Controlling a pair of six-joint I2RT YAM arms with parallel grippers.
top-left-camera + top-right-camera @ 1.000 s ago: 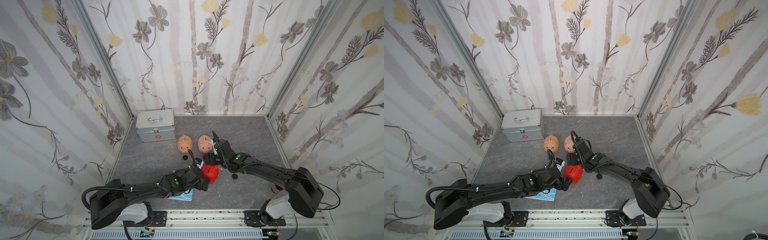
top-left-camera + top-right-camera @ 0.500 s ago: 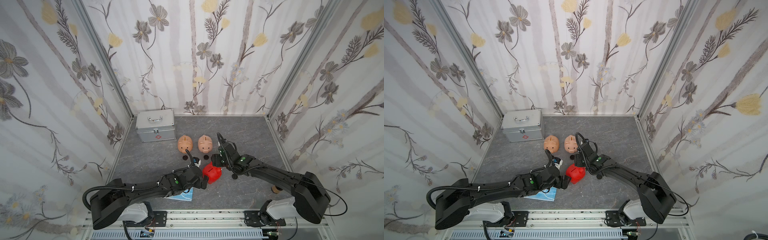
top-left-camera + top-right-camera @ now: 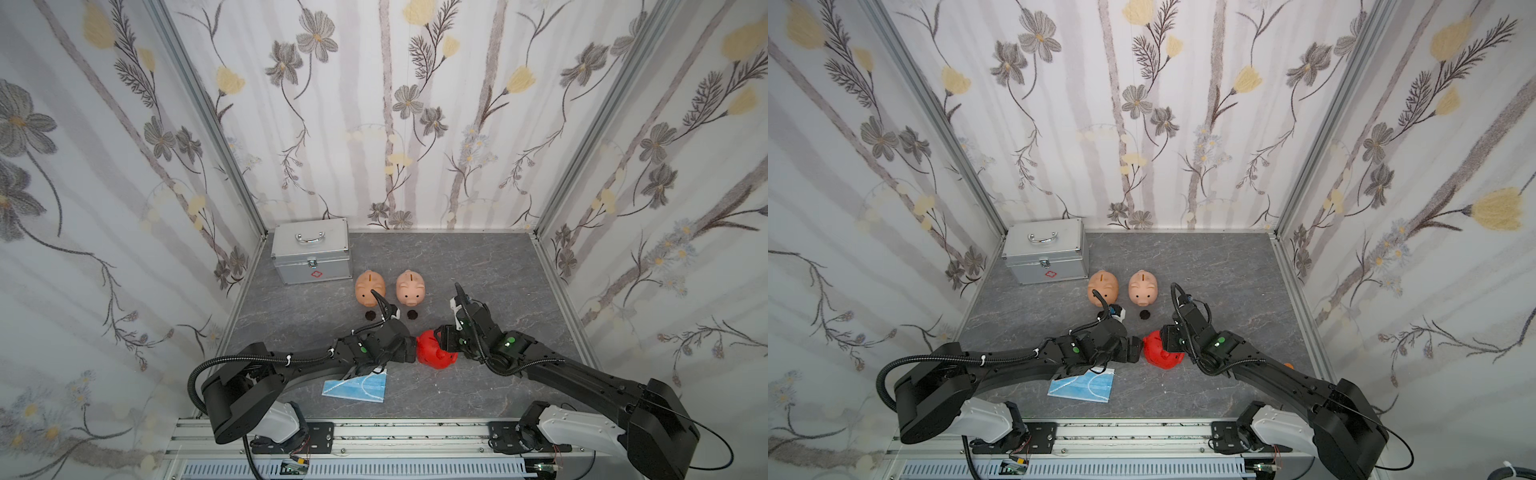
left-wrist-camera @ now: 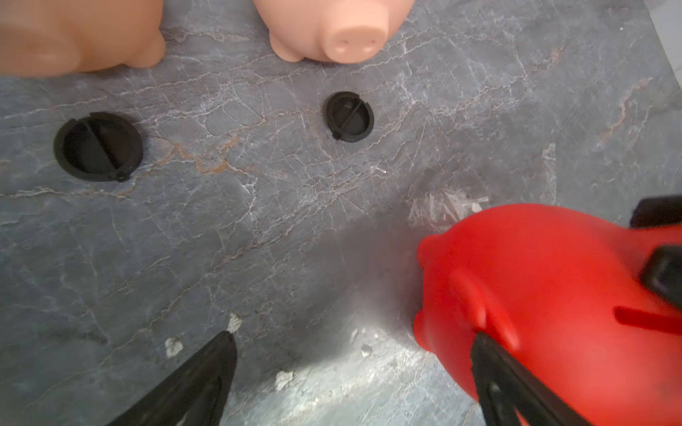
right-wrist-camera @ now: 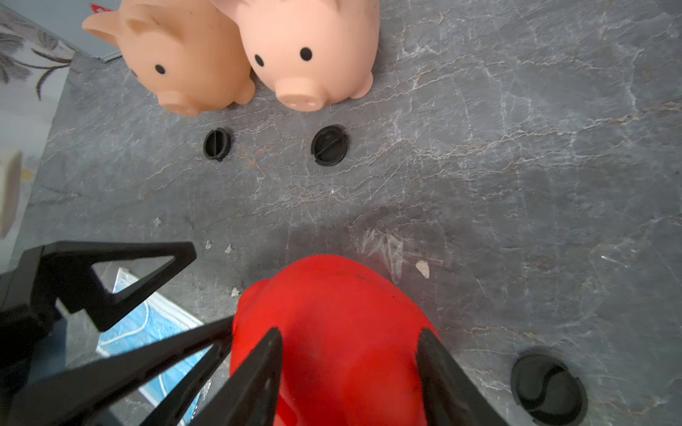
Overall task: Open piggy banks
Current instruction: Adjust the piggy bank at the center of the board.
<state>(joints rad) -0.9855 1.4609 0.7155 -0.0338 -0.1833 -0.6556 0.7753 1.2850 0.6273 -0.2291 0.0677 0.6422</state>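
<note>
The red piggy bank [image 3: 432, 353] [image 3: 1158, 353] lies tilted on the grey floor between both arms. My right gripper [image 5: 348, 332] has a finger on each flank of it [image 5: 332, 295]. My left gripper [image 4: 354, 335] stands wide open beside it, one finger [image 4: 491, 361] against the red body [image 4: 553, 287] and the other over bare floor. Two peach-pink piggy banks [image 3: 370, 286] [image 3: 410, 286] stand upright behind, with a loose black plug [image 4: 99, 146] [image 4: 350, 116] in front of each. A third black plug [image 5: 548, 385] lies beside the red one.
A silver metal case [image 3: 311, 249] stands in the back left corner. A blue face mask [image 3: 357, 388] lies flat under the left arm near the front edge. Papered walls enclose the floor on three sides.
My right gripper came forward from beside the pink piggy banks down onto the red one, and its jaws narrowed around it. The red one shifted slightly right. The left gripper stayed open.
</note>
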